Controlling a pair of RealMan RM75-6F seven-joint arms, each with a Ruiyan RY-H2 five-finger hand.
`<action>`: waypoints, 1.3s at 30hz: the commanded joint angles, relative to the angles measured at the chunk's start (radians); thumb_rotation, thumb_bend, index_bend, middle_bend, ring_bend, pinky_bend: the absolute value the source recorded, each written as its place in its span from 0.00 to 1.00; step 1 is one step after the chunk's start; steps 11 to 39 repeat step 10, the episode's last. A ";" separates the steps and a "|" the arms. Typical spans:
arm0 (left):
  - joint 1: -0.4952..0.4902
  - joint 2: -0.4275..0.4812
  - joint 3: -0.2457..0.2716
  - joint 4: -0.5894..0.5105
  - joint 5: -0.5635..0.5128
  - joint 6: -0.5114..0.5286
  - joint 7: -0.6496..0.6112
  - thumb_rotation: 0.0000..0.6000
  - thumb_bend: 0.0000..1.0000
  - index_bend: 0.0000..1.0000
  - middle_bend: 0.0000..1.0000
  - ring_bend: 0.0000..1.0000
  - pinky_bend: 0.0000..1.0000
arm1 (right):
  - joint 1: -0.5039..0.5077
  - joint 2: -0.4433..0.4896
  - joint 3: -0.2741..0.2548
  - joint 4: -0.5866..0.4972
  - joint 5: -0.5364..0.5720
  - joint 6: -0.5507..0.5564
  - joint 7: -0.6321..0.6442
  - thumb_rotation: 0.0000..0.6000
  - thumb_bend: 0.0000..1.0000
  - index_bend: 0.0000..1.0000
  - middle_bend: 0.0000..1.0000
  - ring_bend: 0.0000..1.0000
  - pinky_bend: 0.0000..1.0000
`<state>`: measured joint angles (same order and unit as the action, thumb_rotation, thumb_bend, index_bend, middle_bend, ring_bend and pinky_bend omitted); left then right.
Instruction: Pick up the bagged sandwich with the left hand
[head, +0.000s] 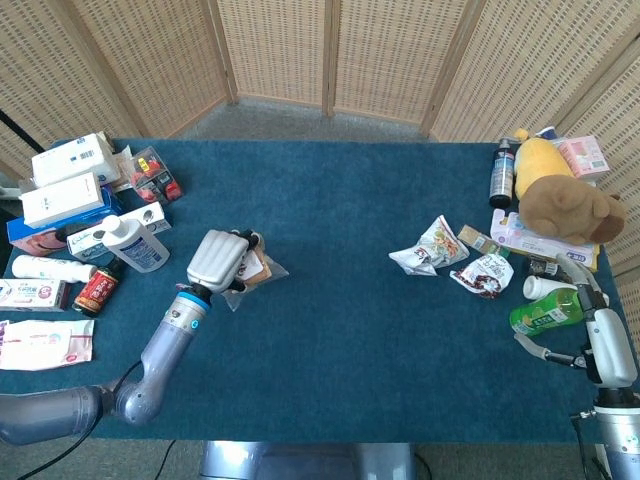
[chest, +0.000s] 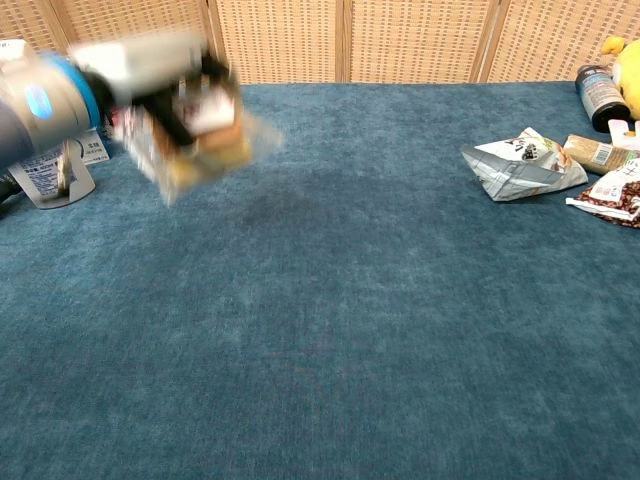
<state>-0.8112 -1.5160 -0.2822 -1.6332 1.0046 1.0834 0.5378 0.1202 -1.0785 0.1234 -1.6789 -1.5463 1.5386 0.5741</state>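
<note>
The left hand (head: 218, 260) grips the bagged sandwich (head: 253, 270), holding it clear of the table (head: 330, 230); the chest view shows both blurred. The right hand (head: 590, 290) rests at the table's right edge beside a green bottle (head: 545, 310); whether its fingers are closed cannot be told.

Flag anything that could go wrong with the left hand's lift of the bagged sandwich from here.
1. The left hand holds the bagged sandwich clear of the table, but loose bag film sticks out past the fingers; if only film is pinched, it could slip out.
2. The chest view is motion-blurred, so the grip cannot be checked there.
3. The white bottle and boxes stand close to the left; a swing that way could knock them.
</note>
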 joint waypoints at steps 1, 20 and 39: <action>-0.025 0.103 -0.104 -0.135 0.041 0.075 0.020 1.00 0.00 0.86 0.83 0.80 0.93 | 0.000 -0.001 -0.001 -0.003 -0.002 0.000 -0.005 1.00 0.00 0.00 0.00 0.00 0.00; -0.058 0.187 -0.183 -0.247 -0.005 0.139 0.095 1.00 0.00 0.86 0.83 0.80 0.93 | 0.001 -0.003 -0.005 -0.009 -0.009 -0.001 -0.011 1.00 0.00 0.00 0.00 0.00 0.00; -0.058 0.187 -0.183 -0.247 -0.005 0.139 0.095 1.00 0.00 0.86 0.83 0.80 0.93 | 0.001 -0.003 -0.005 -0.009 -0.009 -0.001 -0.011 1.00 0.00 0.00 0.00 0.00 0.00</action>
